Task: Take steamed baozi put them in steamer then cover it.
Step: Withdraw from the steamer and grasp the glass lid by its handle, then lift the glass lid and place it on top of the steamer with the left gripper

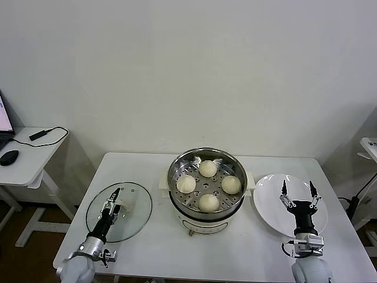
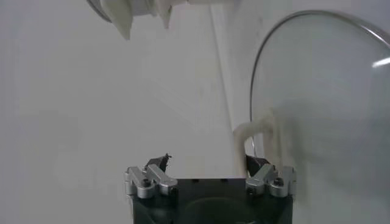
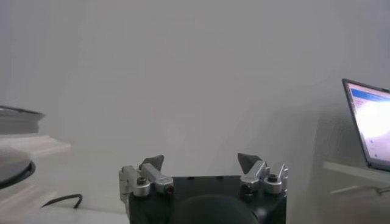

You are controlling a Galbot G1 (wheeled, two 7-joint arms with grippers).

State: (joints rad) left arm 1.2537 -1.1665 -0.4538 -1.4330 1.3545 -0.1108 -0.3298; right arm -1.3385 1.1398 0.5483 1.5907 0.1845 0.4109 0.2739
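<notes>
Left gripper (image 1: 115, 203): fingers apart, above the lid; contact with its white handle (image 2: 256, 129) cannot be told. The lid is a round clear glass disc with a thin metal rim, lying flat on the table (image 1: 147, 247) left of the steamer (image 1: 206, 180).

Right gripper (image 1: 298, 192): fingers spread wide, holding nothing, poised above the flat white plate (image 1: 268, 203) to the right of the steamer.

Steamer: shiny round steel basket, perforated floor, on a white cooker base (image 1: 203, 224). Four buns (image 1: 208, 168) sit inside, smooth, domed, cream-white, spaced in a diamond and not touching.

Table is white and matte. Plain white wall (image 1: 188, 71) behind. A second white desk (image 1: 26, 159) at far left carries a black mouse (image 1: 9, 157) and a cable (image 1: 44, 137). A laptop (image 3: 368, 125) shows in the right wrist view.
</notes>
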